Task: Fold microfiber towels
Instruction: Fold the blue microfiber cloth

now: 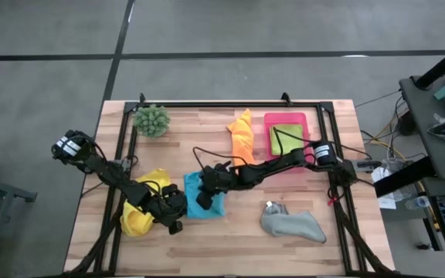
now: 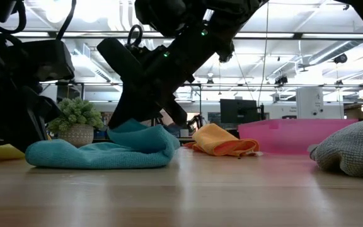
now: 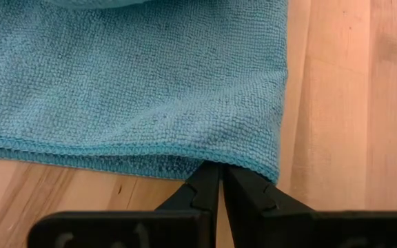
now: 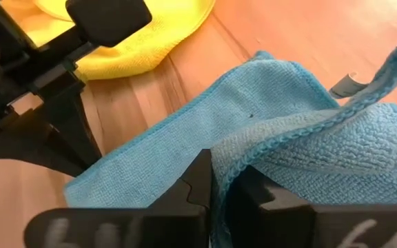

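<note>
Two grippers work the blue towel (image 1: 205,198), which lies just right of the yellow towel (image 1: 139,215). My left gripper (image 3: 220,180) is pinched shut on its near hem; my right gripper (image 4: 219,184) clamps a raised edge. I judge the fold half made: next, let that edge go about where it is. Beyond the blue towel, the pink tray (image 1: 307,121) holds the green towel (image 1: 287,139).

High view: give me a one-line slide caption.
Both grippers, left and right, pinch the blue towel mid-table, between the yellow and grey towels.
</note>
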